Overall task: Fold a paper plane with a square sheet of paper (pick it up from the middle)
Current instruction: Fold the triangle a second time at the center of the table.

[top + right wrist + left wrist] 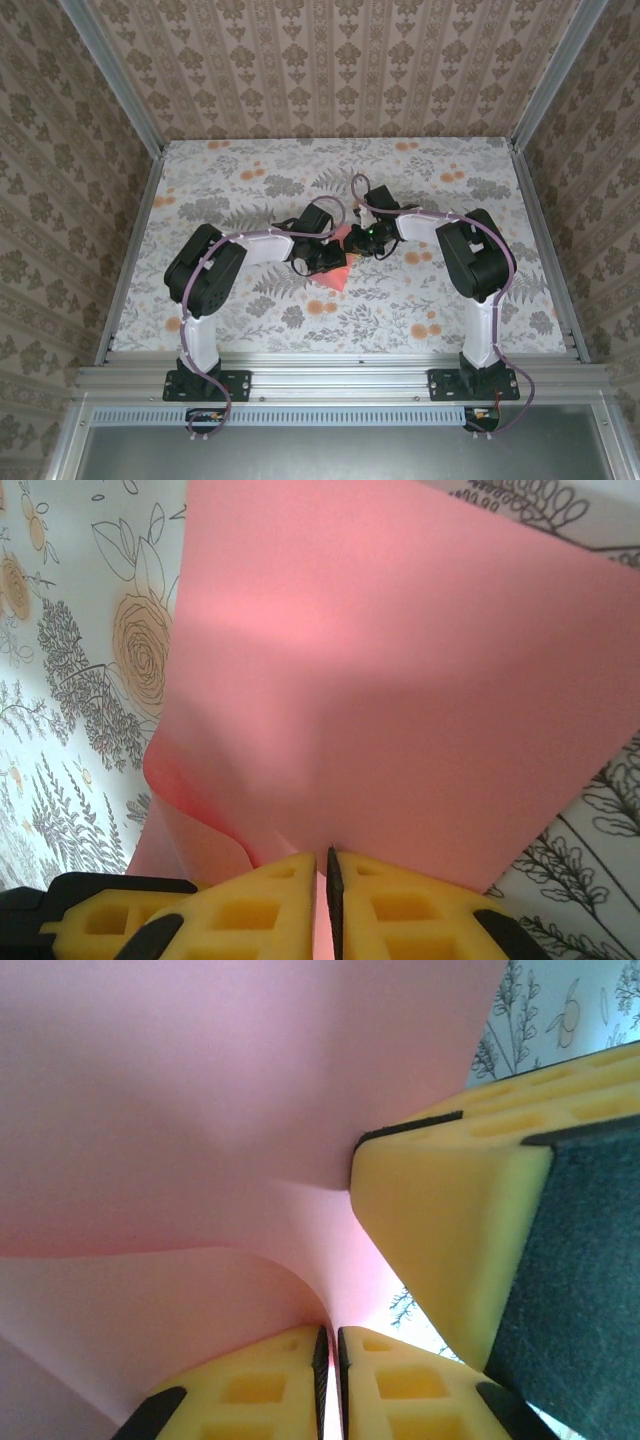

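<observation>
Though floral table (60,630) lies around, curled paper (400,680) (coral-pink) hides much

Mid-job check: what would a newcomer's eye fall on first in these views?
The coral-pink square sheet of paper stands out first, lifted at the middle of the floral table where both arms meet. In the wrist views the left hand and the right hand each have it between yellow fingers, and the sheet bows in soft curves rather than lying flat.

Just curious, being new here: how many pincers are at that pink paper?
2: the left pincer and the right pincer, each slightly open around the pink paper, close together.
</observation>
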Robot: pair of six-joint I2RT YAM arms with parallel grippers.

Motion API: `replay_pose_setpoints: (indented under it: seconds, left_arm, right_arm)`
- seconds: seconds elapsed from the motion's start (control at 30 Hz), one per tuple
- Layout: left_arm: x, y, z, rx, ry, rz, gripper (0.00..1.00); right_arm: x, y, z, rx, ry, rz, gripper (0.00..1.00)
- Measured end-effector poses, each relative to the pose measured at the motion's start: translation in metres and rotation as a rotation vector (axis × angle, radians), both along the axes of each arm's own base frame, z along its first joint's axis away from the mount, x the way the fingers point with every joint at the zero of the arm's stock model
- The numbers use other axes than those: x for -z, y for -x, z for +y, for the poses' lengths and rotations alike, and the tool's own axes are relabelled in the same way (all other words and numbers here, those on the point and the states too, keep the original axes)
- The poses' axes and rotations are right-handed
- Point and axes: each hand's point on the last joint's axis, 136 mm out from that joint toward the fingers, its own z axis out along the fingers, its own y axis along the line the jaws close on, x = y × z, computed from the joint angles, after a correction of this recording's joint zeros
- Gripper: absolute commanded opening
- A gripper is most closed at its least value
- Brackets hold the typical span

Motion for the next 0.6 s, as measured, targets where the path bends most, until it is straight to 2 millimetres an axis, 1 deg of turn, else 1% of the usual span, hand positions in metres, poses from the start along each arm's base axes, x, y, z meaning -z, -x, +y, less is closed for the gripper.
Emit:
replay_pose_setpoints:
  seconds: [0.13, 0.2, 0.43, 0.5, 0.6]
  left_arm:
    - [-0.001, 0.0, -0.002, 0.015, 0.01, -0.01, 0.27]
    - [-0.002, 0.0, -0.003, 0.021, 0.017, -0.012, 0.3]
    - [-0.004, 0.0, -0.006, 0.028, 0.03, -0.018, 0.32]
    - [-0.005, -0.002, -0.007, 0.028, 0.035, -0.024, 0.33]
    - [-0.006, -0.003, -0.008, 0.027, 0.039, -0.032, 0.34]
  right_arm:
    - [-0.002, -0.003, -0.001, 0.005, 0.0, -0.003, 0.16]
    - [-0.002, -0.004, -0.003, 0.01, 0.001, -0.002, 0.17]
    - [-0.005, -0.005, -0.01, 0.018, 0.0, 0.008, 0.19]
    - [-0.01, -0.004, -0.015, 0.019, -0.005, 0.009, 0.2]
    - [-0.024, -0.008, -0.024, 0.033, -0.022, -0.007, 0.2]
